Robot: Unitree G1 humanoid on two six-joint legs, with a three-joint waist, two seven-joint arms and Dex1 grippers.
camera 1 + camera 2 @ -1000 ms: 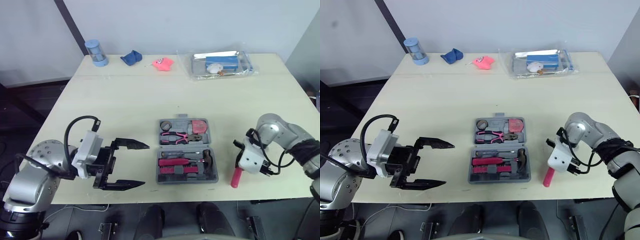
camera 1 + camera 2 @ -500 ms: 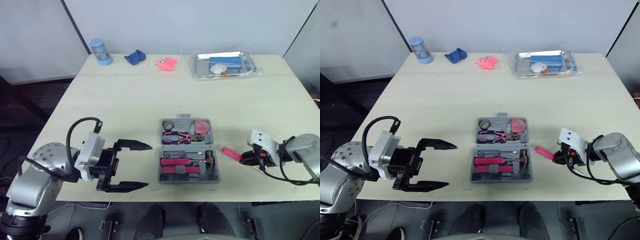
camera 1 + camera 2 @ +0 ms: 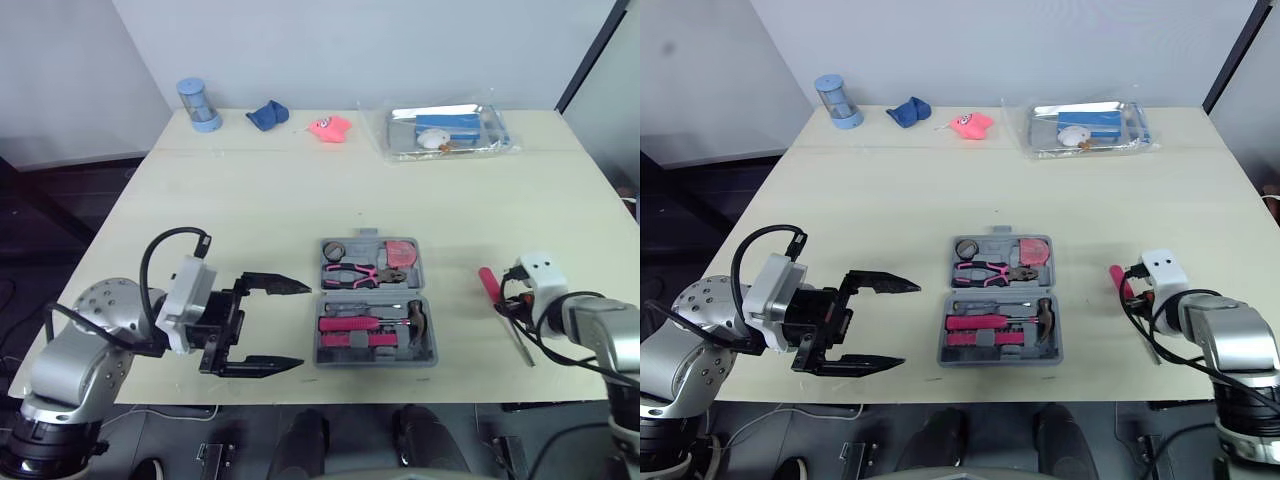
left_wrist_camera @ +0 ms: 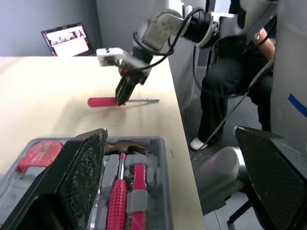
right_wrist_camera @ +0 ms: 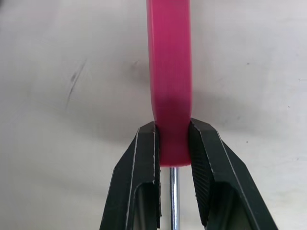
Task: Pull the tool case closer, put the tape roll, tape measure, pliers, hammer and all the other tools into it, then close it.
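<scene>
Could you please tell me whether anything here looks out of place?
Yes: the screwdriver is outside the open case, on its right. The right pincer is clamped on its pink handle, near the shaft.

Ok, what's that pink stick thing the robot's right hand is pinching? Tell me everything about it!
It's a screwdriver: a smooth pink handle, plastic by the look, and a thin shiny metal shaft. It lies level over the table, to the right of the open tool case and not touching it. The right gripper is shut on the handle's end where the shaft comes out.
</scene>
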